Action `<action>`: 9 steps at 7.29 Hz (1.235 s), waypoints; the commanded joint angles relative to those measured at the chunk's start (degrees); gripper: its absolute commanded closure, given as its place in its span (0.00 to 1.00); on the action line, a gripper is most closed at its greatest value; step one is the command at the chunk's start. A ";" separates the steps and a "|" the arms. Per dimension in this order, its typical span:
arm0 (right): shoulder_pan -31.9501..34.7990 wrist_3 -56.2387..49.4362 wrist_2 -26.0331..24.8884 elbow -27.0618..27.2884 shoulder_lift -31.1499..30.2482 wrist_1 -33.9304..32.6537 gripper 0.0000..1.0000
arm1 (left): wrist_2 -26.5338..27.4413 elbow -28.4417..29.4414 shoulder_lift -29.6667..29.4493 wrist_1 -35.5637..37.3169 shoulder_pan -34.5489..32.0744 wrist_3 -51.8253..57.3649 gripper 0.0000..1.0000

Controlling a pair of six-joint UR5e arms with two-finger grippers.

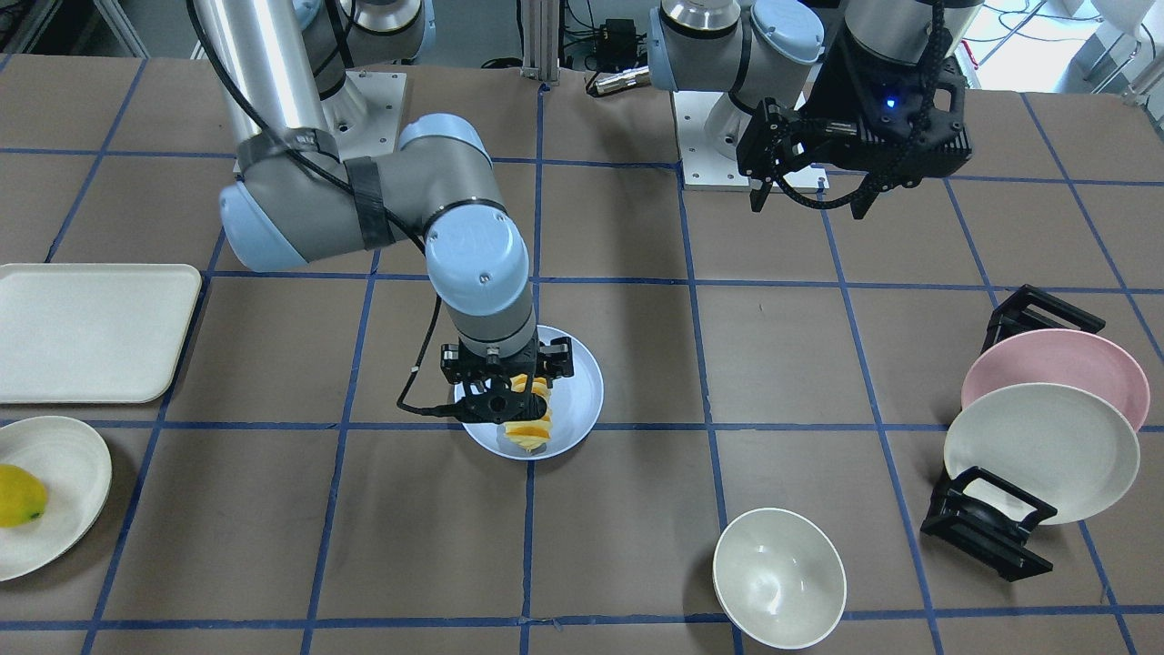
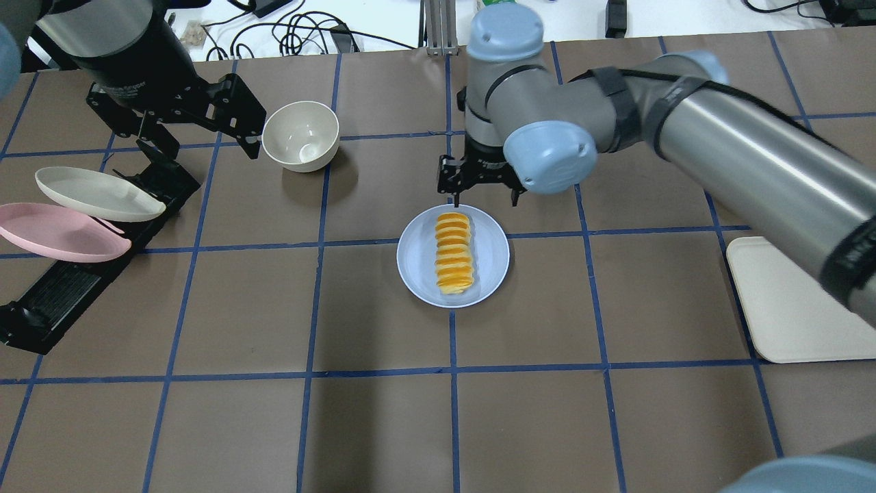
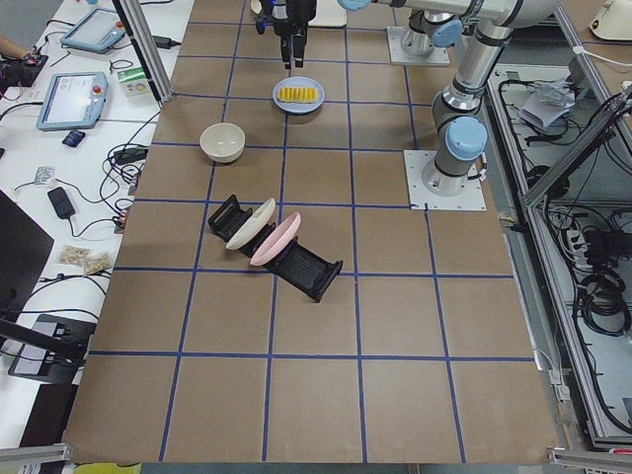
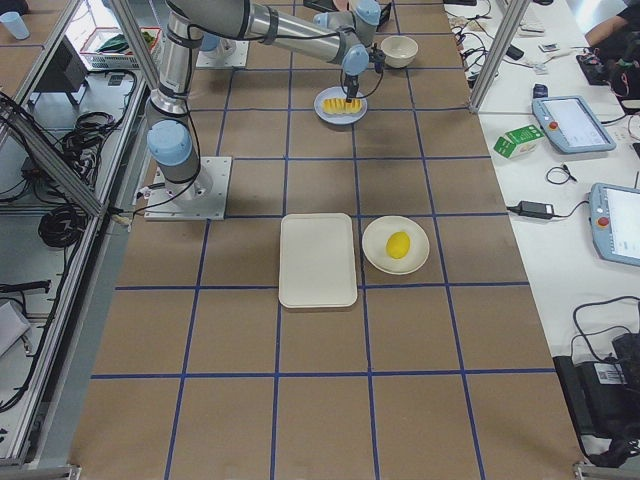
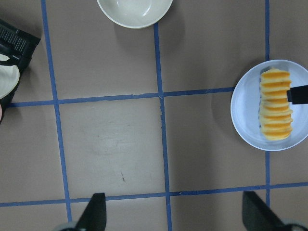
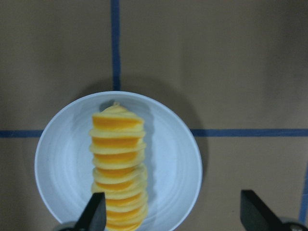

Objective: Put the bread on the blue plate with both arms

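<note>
Bread [image 2: 454, 253] down on blue plate [image 2: 416, 263], R gripper [image 2: 484, 198] spread over it, L gripper [image 1: 807, 202] spread too: pull R straight up, don't clip it.

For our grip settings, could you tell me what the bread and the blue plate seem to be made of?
The bread: probably toy plastic or foam; identical orange ridges, cream edges. The blue plate: likely matte plastic or melamine; even colour, no glare.

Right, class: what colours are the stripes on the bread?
The bread has orange ridges alternating with paler yellow-cream bands; clearest in the right wrist-mounted view.
</note>
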 commanded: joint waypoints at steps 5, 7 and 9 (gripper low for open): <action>-12.92 -9.95 -8.70 0.79 -19.04 14.10 0.00 | 0.02 -0.18 0.00 0.00 0.00 -0.37 0.00; -13.18 -10.56 -7.47 0.88 -19.04 15.23 0.00 | 0.11 -0.62 0.00 0.09 0.00 -0.11 0.00; -13.54 -10.48 -4.39 0.88 -19.04 16.91 0.00 | -0.33 -2.02 -1.66 -0.35 0.35 0.42 0.00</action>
